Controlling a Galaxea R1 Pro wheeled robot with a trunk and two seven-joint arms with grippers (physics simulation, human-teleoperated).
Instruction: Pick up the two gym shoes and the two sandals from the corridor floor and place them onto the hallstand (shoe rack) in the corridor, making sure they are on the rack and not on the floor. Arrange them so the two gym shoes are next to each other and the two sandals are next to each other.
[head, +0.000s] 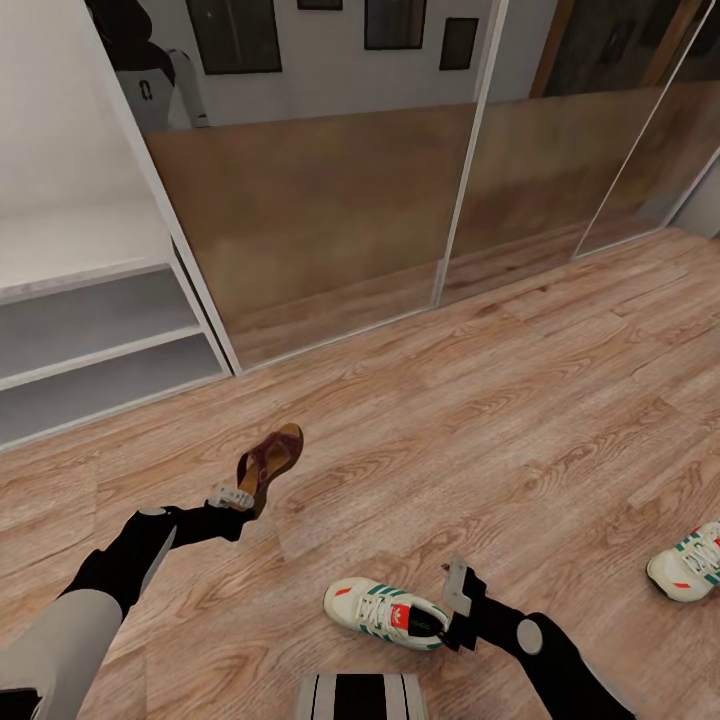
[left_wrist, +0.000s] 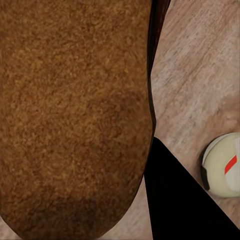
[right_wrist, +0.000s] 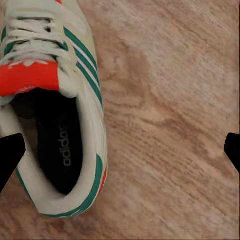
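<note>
My left gripper (head: 238, 497) is shut on one brown sandal (head: 272, 460) and holds it tilted, above the corridor floor (head: 480, 420). In the left wrist view the sandal's brown sole (left_wrist: 75, 115) is close up, beside one dark finger (left_wrist: 175, 205). One gym shoe (head: 385, 612), white with green stripes and red patches, lies on the floor near me. My right gripper (head: 452, 606) hangs open just right of its heel. In the right wrist view the shoe (right_wrist: 55, 110) lies next to one fingertip (right_wrist: 9, 155). A second gym shoe (head: 690, 562) lies at the right edge. The hallstand (head: 90, 335) is at the far left.
Mirrored sliding doors (head: 330, 210) with white frames run along the far wall right of the hallstand. My base's front edge (head: 360, 695) is just below the near gym shoe. Open wood floor lies between the shoes and the doors.
</note>
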